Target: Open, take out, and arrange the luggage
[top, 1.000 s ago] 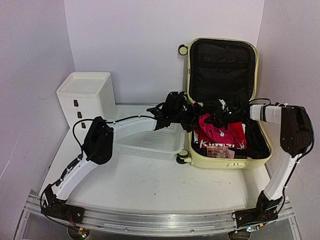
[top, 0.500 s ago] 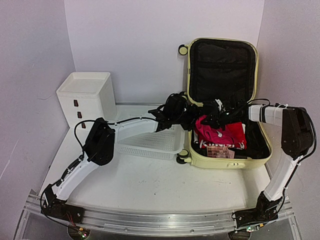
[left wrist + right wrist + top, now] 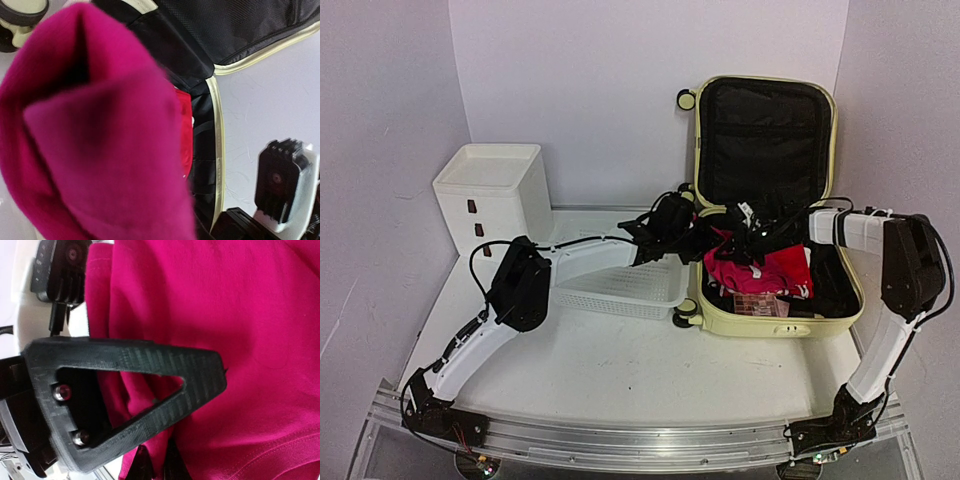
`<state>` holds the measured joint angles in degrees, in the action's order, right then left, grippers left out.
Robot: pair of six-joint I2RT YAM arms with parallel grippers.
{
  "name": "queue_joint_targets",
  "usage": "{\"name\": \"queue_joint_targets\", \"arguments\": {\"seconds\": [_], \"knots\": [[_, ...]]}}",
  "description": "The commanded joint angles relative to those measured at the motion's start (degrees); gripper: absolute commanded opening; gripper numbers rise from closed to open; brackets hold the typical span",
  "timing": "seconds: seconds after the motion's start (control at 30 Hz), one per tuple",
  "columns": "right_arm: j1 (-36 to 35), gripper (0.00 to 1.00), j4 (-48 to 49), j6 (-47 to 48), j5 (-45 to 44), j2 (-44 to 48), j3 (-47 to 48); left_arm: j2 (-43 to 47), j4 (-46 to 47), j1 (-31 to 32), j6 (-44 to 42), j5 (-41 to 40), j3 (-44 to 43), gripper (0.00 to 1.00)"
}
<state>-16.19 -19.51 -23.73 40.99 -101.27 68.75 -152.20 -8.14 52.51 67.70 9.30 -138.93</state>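
At the right rear of the table (image 3: 620, 370), one piece of luggage (image 3: 760, 322) lies open. Its pale yellow lower shell rests flat, and its black-lined lid stands upright against the back wall. Three of its wheels show on the left side, one at the lid's top corner, one near the hinge and one at the near corner of the shell.

Both claws meet over the shell's left rim. The left gripper (image 3: 705, 240) reaches in from the basket side. The right gripper (image 3: 745, 232) comes across from the right, just beside it. A magenta garment (image 3: 725, 270) rises out of the shell to both of them.

In the right wrist view, a black finger (image 3: 150, 360) presses flat on that cloth, the jaws closed with a fold pinched between them. In the left wrist view, bunched magenta cloth fills about the left half of the picture and hides the fingers, so I cannot tell how the left jaws stand.

One redder cloth (image 3: 790, 270) lies beneath in the shell. Left of the luggage sits one white perforated basket (image 3: 620, 290), touching the shell. Farther left stands one white drawer box (image 3: 490, 190) with three dark handles.
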Motion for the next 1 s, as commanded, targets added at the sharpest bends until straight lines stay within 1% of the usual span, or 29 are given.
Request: {"name": "queue_joint_targets", "arguments": {"seconds": [0.0,0.07,0.13,0.17,0.27,0.33,0.47,0.57,0.67,0.8,0.97], "knots": [[-2.1,0.15,-5.8,2.6,-1.5,3.8,3.8,2.1,-2.7,-0.6,-4.6,-2.2,0.5,0.2],[-2.1,0.34,-9.1,3.3,-3.2,4.6,4.8,3.1,-3.4,-0.6,-6.9,-2.1,0.7,0.13],[-2.1,0.48,-13.1,4.2,-5.6,6.6,5.9,5.1,-3.9,-0.6,-9.3,-1.8,1.7,0.06],[-2.0,0.55,-15.2,4.9,-7.0,8.0,6.3,6.3,-4.2,-0.6,-10.3,-1.7,2.6,0.04],[-1.7,0.71,-19.5,6.7,-11.5,13.5,6.7,10.2,-6.1,-0.7,-13.6,-0.6,5.1,0.01],[-1.1,0.77,-21.7,7.7,-13.8,16.3,6.6,12.7,-9.1,-0.7,-16.1,-0.2,6.0,0.0],[-0.1,0.79,-25.9,8.9,-16.3,19.2,6.6,17.3,-10.9,-1.7,-17.6,4.0,9.4,0.0],[-0.1,0.79,-26.9,9.0,-17.4,21.0,5.5,19.5,-13.4,-3.4,-17.1,9.7,10.9,0.0],[-0.1,0.79,-27.5,9.3,-18.9,21.9,4.6,21.8,-16.3,-5.3,-18.4,14.3,12.8,0.0],[-0.1,0.79,-28.3,9.2,-19.5,22.3,4.2,24.9,-18.9,-8.9,-22.8,18.3,16.4,0.0],[-0.1,0.79,-29.4,9.1,-19.9,22.9,4.8,25.1,-23.6,-14.3,-30.2,22.4,17.7,0.0]]}}
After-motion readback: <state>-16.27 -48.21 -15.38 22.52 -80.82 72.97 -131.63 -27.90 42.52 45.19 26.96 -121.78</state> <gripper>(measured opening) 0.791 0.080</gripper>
